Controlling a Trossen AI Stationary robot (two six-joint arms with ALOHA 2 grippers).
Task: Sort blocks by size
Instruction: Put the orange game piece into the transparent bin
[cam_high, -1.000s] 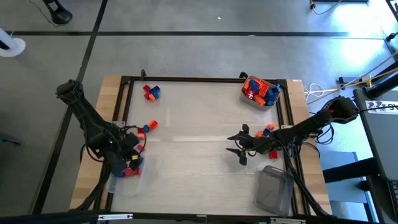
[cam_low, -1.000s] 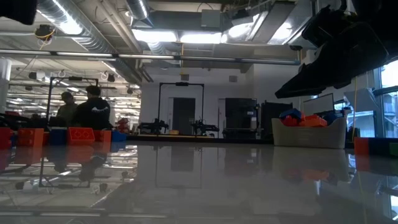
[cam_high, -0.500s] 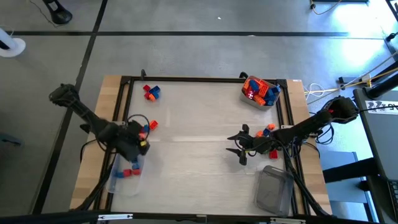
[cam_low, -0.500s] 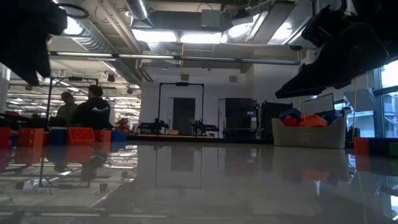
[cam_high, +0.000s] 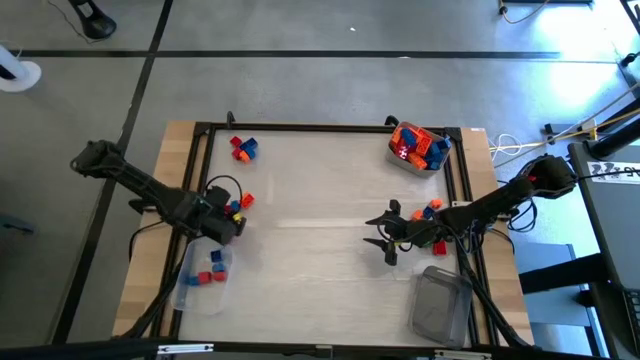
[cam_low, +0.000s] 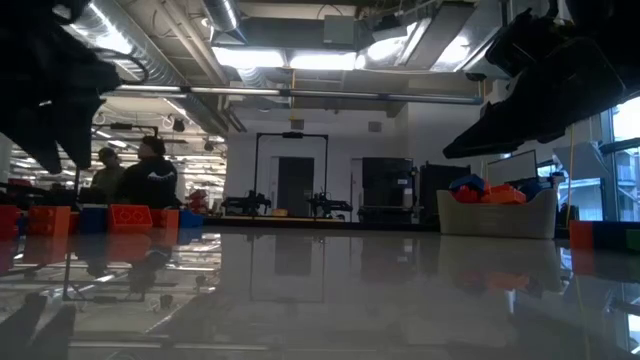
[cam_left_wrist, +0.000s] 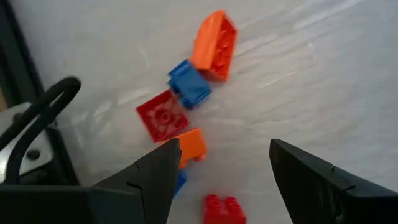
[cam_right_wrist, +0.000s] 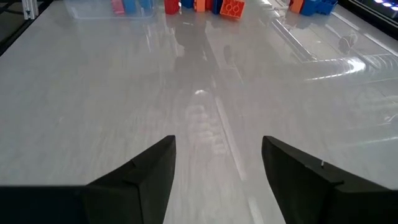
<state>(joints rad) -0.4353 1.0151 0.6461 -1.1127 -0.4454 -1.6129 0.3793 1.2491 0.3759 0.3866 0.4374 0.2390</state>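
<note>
Several loose blocks (cam_high: 240, 203), orange, blue and red, lie flat on the table near its left side. The left wrist view shows them as two orange blocks (cam_left_wrist: 214, 45), two blue ones (cam_left_wrist: 188, 83) and two red ones (cam_left_wrist: 163, 115). My left gripper (cam_high: 226, 217) hangs open just above and beside them, fingers slanting down, touching nothing (cam_left_wrist: 221, 163). My right gripper (cam_high: 386, 238) waits open over the table's right half, with bare table between its fingers (cam_right_wrist: 217, 155). More blocks (cam_high: 242, 148) lie at the far left.
A clear tub (cam_high: 203, 278) at the near left holds red and blue blocks. A tub full of blocks (cam_high: 418, 148) stands at the far right, and a bare clear tub (cam_high: 440, 305) at the near right. A few blocks (cam_high: 432, 210) lie by my right arm. The table's middle is free.
My left gripper has swung from over the near-left tub toward the table's far edge and a little right, sinking slightly and rolling, and now hangs by the loose blocks. It has stayed open. The tub's blocks, hidden under it before, now show.
</note>
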